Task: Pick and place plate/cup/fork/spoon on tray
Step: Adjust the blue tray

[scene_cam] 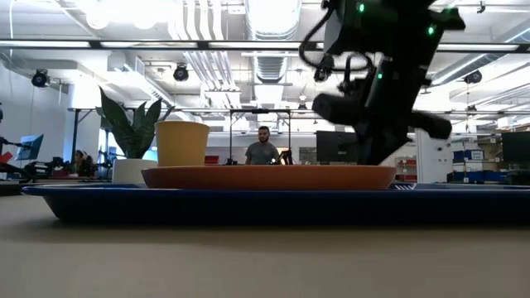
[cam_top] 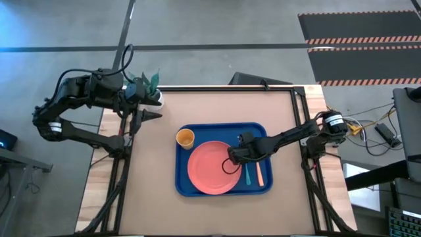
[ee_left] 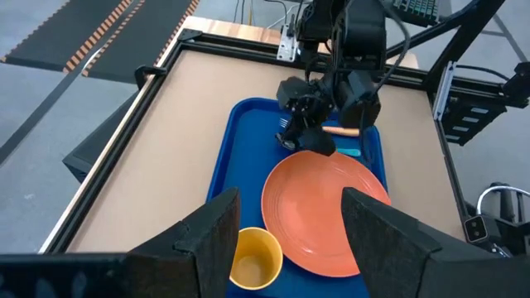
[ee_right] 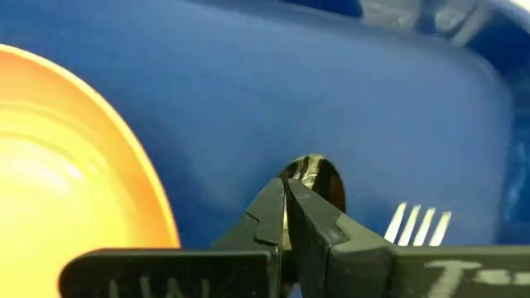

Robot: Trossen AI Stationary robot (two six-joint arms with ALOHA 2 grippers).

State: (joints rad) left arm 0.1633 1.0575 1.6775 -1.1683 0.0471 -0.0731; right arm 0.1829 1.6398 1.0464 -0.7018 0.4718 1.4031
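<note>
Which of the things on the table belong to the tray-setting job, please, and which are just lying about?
Job: tray, plate, cup, fork, spoon, right gripper shut over the tray.

Lying about: potted plant at the table's far left corner, by the waiting left gripper.

Cam setup: 4 views
High looks straight down on worktop (cam_top: pixel 151 197); low sits level at its edge; wrist cams close; all share tray (cam_top: pixel 217 128).
</note>
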